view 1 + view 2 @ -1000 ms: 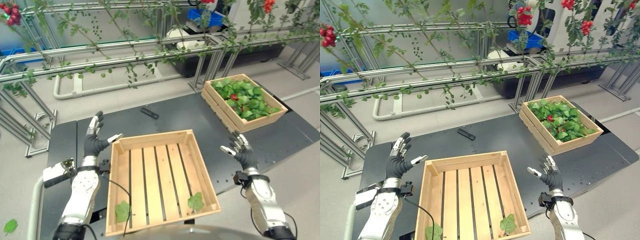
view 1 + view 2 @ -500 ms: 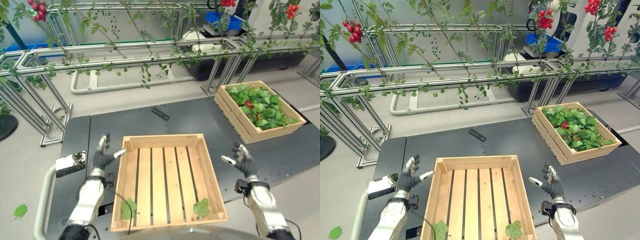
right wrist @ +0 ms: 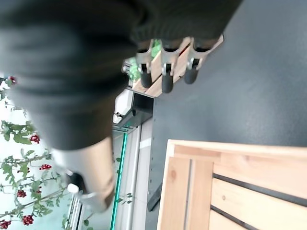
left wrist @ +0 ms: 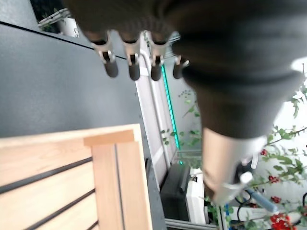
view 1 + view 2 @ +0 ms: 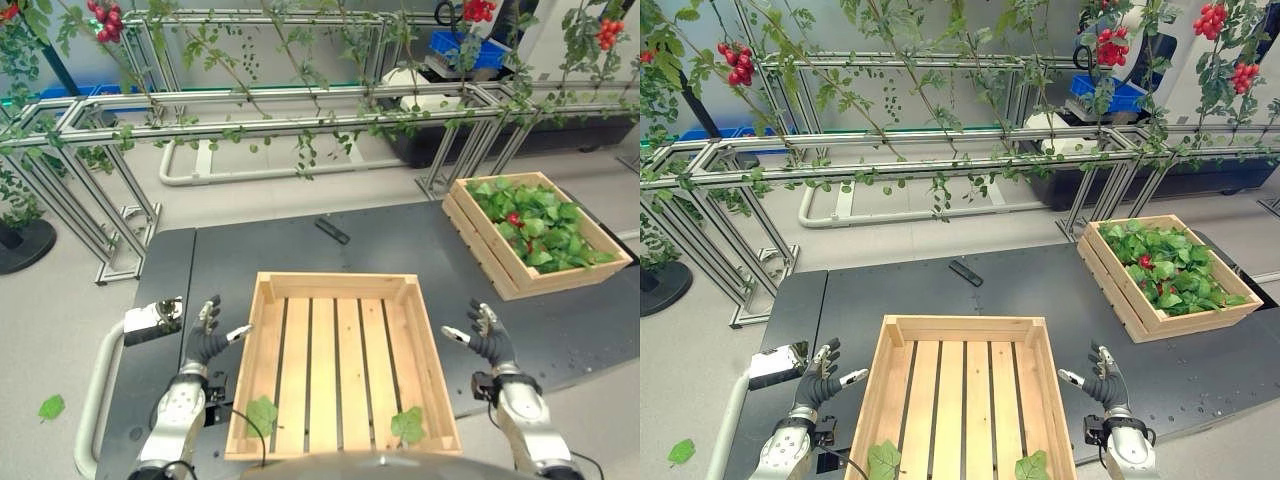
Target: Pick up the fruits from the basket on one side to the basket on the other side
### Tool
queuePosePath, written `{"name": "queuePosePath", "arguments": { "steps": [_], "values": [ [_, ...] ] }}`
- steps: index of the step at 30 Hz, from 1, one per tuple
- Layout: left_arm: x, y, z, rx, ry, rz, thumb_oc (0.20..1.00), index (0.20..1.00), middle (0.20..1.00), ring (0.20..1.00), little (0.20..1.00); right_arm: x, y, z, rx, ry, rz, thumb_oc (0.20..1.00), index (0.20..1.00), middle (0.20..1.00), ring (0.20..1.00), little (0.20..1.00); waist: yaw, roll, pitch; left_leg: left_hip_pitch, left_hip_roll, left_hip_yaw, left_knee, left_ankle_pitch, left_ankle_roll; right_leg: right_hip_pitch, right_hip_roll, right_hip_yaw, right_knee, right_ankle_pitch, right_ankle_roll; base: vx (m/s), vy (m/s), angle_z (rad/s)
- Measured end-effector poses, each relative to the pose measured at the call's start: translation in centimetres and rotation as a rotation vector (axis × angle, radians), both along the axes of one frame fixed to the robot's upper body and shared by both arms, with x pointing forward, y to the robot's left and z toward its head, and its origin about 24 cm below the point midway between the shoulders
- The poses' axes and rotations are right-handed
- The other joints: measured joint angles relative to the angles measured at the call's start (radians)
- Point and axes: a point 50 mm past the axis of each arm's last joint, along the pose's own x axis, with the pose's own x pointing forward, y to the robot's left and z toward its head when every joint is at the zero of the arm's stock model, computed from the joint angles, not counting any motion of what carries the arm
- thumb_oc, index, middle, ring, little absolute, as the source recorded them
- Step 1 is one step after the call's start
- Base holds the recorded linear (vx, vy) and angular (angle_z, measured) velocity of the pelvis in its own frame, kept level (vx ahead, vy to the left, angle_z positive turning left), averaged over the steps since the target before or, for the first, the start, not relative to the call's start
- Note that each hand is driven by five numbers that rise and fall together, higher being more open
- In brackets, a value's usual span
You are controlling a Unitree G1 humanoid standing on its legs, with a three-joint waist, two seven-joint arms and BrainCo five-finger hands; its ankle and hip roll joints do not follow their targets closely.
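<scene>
A slatted wooden crate [image 5: 340, 360] sits on the dark table in front of me, holding just two loose green leaves [image 5: 408, 425]. A second wooden crate [image 5: 535, 232] stands at the far right, full of green leaves with a red fruit [image 5: 514, 218] showing among them. My left hand [image 5: 206, 335] hovers open beside the near crate's left wall. My right hand [image 5: 487, 338] hovers open beside its right wall. Neither hand holds anything; their straight fingers [image 4: 132, 62] [image 3: 165, 67] show in the wrist views.
A small black remote-like bar [image 5: 332, 231] lies on the table beyond the near crate. A grey metal block [image 5: 152, 318] sits at the table's left edge. Metal frames with vines and red fruit clusters [image 5: 105, 20] stand behind the table. A leaf [image 5: 51, 406] lies on the floor.
The camera has tilted, shifting the whole scene right, with its left side moving up and its right side down. Both hands have dropped lower and stay open on either side of the near crate.
</scene>
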Motion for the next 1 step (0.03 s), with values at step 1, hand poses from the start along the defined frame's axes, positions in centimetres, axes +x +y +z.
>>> {"name": "queuePosePath", "arguments": {
  "steps": [1],
  "values": [
    [0.0, 0.0, 0.0, 0.0, 0.0, 0.0, 1.0, 1.0, 1.0, 1.0, 1.0, 0.0, -0.02, 0.0, -0.001, 0.0, -0.003, 1.0, 1.0, 1.0, 1.0, 1.0, 0.0, 0.001, 0.0, 0.0, 0.0, 0.0, 0.0, 0.0, 0.0, 0.0, 0.0, -0.001, 0.0, 0.0, 0.0, 0.0, 0.0, 0.0]
  ]
}}
